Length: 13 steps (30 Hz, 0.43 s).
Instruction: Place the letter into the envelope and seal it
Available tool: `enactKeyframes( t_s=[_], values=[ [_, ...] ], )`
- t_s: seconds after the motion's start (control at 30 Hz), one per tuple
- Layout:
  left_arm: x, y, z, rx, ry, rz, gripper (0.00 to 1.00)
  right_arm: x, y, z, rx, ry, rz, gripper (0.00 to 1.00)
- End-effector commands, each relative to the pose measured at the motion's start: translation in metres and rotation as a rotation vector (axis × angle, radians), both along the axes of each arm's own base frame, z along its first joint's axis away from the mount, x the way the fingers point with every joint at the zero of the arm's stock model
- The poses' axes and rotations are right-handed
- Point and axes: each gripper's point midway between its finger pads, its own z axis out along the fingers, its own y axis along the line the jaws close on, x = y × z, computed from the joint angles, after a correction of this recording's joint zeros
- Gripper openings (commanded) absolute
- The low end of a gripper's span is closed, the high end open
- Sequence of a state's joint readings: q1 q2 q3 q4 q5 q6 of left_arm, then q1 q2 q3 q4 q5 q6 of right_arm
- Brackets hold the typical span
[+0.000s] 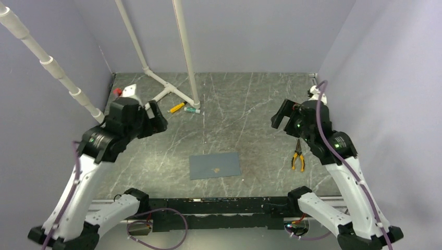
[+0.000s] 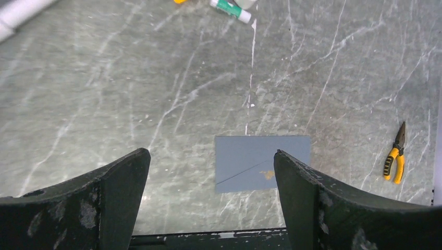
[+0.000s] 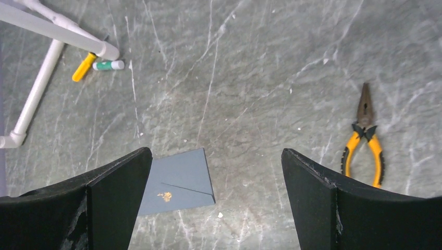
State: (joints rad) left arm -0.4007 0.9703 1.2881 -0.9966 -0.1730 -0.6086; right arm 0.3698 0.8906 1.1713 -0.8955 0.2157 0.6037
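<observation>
Nearest the lens, a black rail [image 1: 219, 205] spans the bottom of the top view along the desk's [image 1: 250, 104] near edge. At left centre I have the left end effector [image 1: 155, 122] raised off the desk, fingers spread wide and gripping nothing; its wrist view confirms the gap [image 2: 209, 155]. Toward the upper middle, a white pipe frame [image 1: 172, 92] stands with a yellow tool [image 1: 177, 107] and a green glue stick [image 1: 192, 110] beside it. The envelope [image 1: 215, 165] lies flat at lower centre, just above the rail, well apart from both arms, with a small tan spot near its middle. At right centre the right end effector [image 1: 279, 117] is also spread and empty. Pliers [image 1: 297, 159] lie below it.
</observation>
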Motion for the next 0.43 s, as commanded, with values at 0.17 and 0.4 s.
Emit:
enactKeyframes(
  t_s=[0.17,0.4],
  values=[
    [-0.058,0.067,0.054,0.143,-0.156,0.113,0.93,-0.042,-0.029,0.056,-0.064,-0.114,0.003,1.0],
    [-0.075,0.08,0.066,0.137,-0.229,0.137,0.93,-0.054,-0.024,0.058,-0.058,-0.115,0.069,1.0]
  ],
)
